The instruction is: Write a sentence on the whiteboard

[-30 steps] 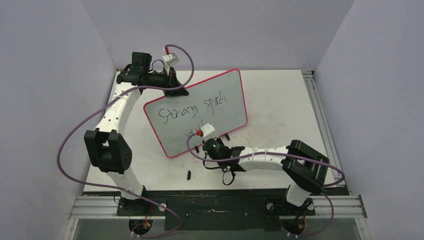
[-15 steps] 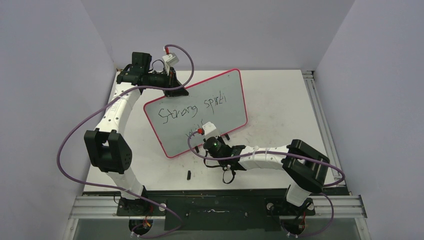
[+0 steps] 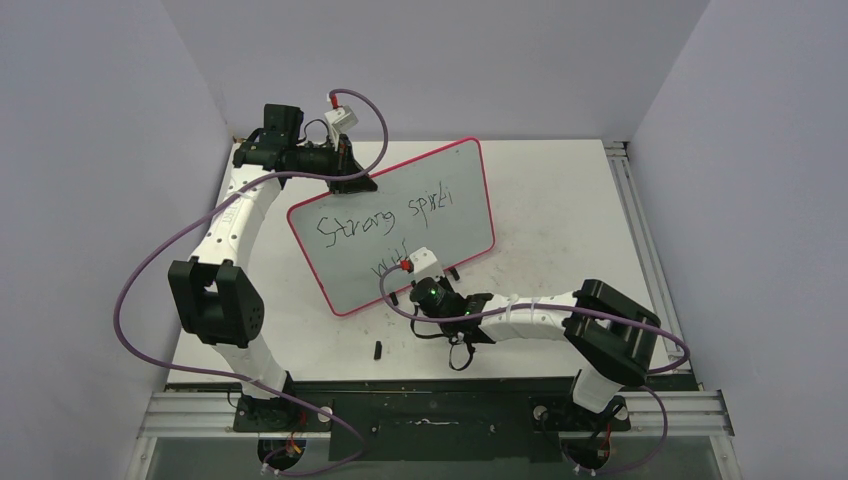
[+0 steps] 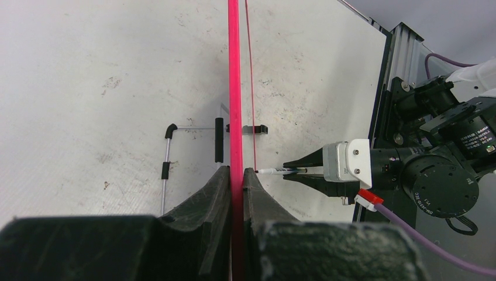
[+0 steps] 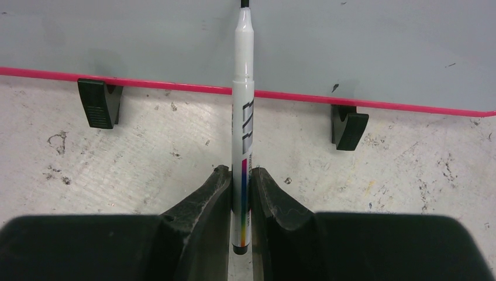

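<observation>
- Top external: the whiteboard (image 3: 350, 280) stands on edge on the table (image 3: 560, 200), and it is the landmark for every place below.
- The left gripper (image 3: 358, 184) is clenched on the board's top rim, near its middle. I judge it to be steadying the board.
- The sentence (image 3: 385, 217) sits on the board's face. Line 1 reads "Strong spirit". Line 2 shows only 2 or 3 letters near the bottom rim, so the writing looks a little over half done.
- The right gripper (image 3: 418, 277) is at the board's bottom rim, just right of those last letters. Its jaws are hidden under the wrist here.
- Left wrist: you look straight along the pink rim, with both jaws of the left gripper pinched tight on it.
- On the writing side of the board, the marker (image 4: 274, 171) juts from the right gripper. Its tip seems to touch the face.
- Right wrist: the right gripper's jaws are closed on the marker's lower barrel. Its long axis points straight across the rim at the face, between the 2 black feet (image 5: 100, 102).
- The tip itself runs off the top of this view, so contact cannot be confirmed from here.
- Judgement for you: the blank face lies right of the tip along the bottom rim, so expect sideways strokes. The right arm is the nearer one.
</observation>
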You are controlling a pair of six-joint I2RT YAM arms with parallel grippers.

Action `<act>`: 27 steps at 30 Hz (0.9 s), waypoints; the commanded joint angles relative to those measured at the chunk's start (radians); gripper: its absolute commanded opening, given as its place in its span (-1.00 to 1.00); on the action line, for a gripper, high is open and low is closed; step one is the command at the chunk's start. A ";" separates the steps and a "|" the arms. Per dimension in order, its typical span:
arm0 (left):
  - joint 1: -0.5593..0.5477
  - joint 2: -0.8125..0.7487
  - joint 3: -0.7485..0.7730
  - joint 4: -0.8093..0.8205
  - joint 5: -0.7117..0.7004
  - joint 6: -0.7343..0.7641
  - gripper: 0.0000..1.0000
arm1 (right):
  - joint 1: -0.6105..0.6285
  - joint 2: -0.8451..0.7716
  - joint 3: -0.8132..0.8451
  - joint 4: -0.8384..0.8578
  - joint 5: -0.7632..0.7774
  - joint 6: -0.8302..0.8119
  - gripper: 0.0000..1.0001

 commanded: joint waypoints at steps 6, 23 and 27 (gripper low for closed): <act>-0.026 0.004 -0.039 -0.117 0.013 0.020 -1.00 | -0.004 -0.018 -0.002 0.037 0.005 0.025 -0.89; -0.026 0.005 -0.041 -0.116 0.010 0.020 -1.00 | 0.006 -0.167 -0.006 -0.012 0.006 -0.007 -0.89; -0.025 0.005 -0.042 -0.116 0.008 0.020 -1.00 | -0.009 -0.215 -0.019 -0.021 -0.027 -0.031 -0.89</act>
